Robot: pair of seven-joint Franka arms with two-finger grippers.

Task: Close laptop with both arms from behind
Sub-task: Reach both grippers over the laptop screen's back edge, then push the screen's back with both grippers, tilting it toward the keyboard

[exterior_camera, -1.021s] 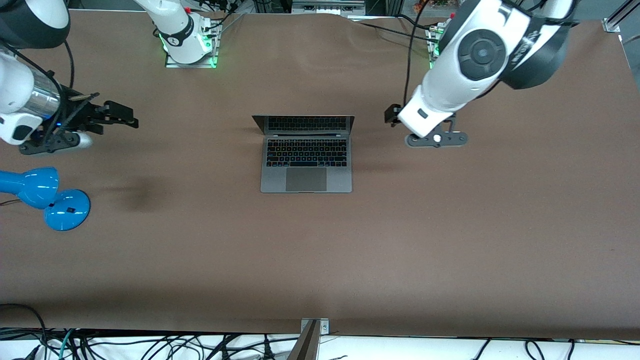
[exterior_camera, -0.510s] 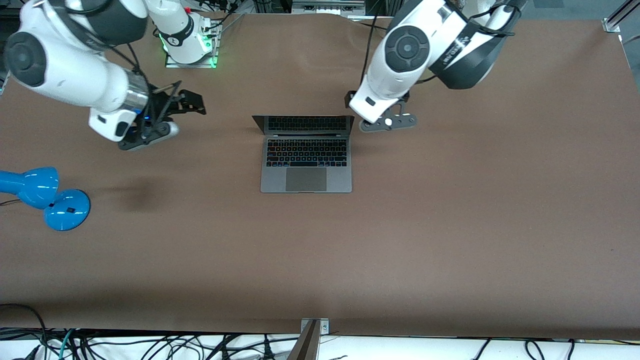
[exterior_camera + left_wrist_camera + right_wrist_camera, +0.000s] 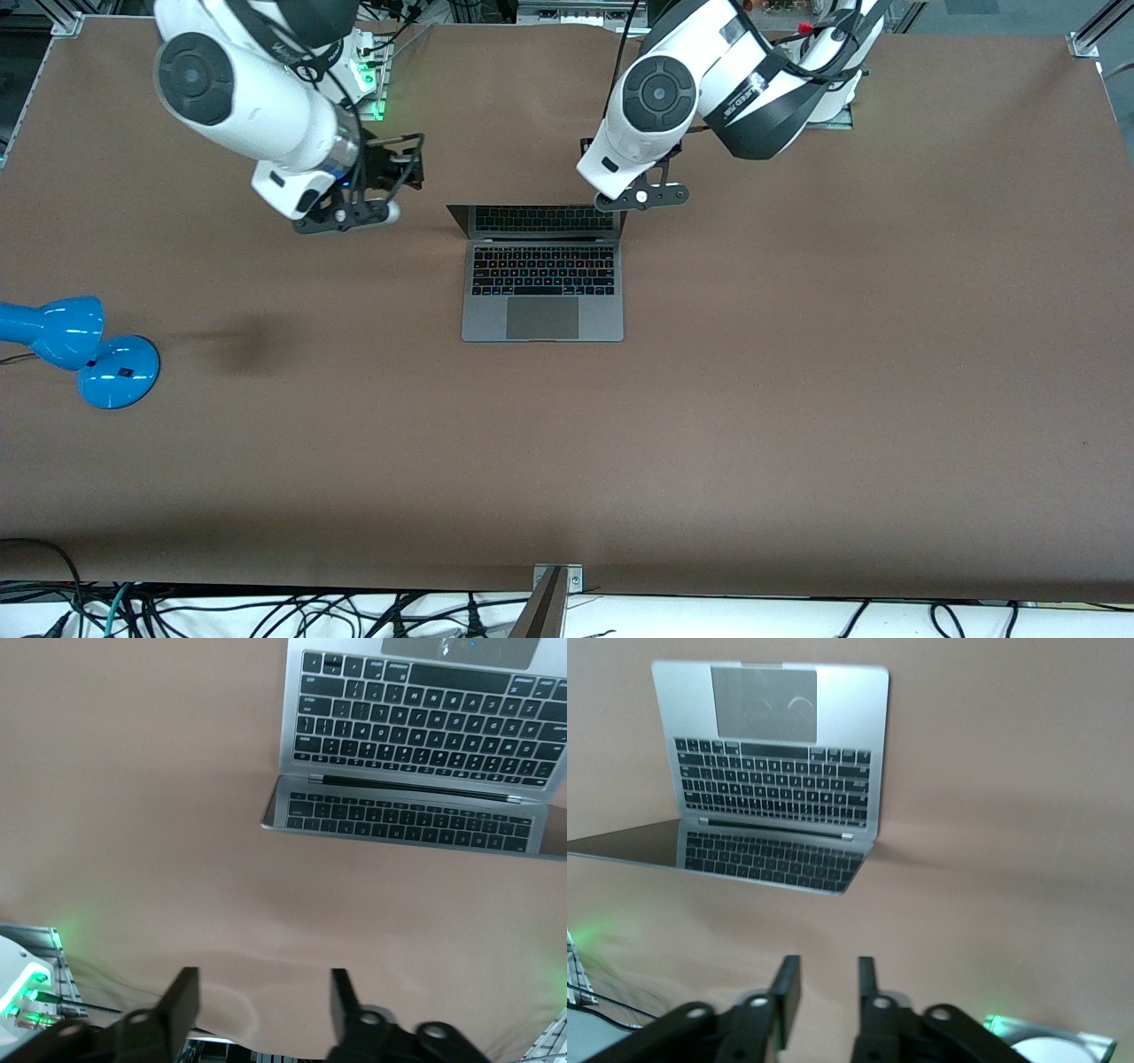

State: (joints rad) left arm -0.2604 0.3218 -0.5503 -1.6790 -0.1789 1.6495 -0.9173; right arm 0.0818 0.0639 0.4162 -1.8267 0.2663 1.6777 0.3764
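Observation:
The grey laptop (image 3: 542,292) lies open in the middle of the brown table, its lid (image 3: 538,220) standing up and mirroring the black keys. It shows in the left wrist view (image 3: 425,726) and the right wrist view (image 3: 780,771). My left gripper (image 3: 261,992) is open and empty, its fingers wide apart. In the front view it (image 3: 592,152) hangs over the table by the lid's corner toward the left arm's end. My right gripper (image 3: 827,983) is open with a narrower gap and empty. In the front view it (image 3: 409,167) is beside the lid's other corner, apart from it.
A blue desk lamp (image 3: 80,350) lies at the right arm's end of the table, nearer the front camera. The right arm's base plate with green lights (image 3: 368,89) stands at the table's back edge. Cables hang below the table's front edge (image 3: 266,611).
Both arms have swung inward from the table's ends toward the laptop's lid. The left gripper now sits by one lid corner, the right gripper near the other. The laptop has not moved.

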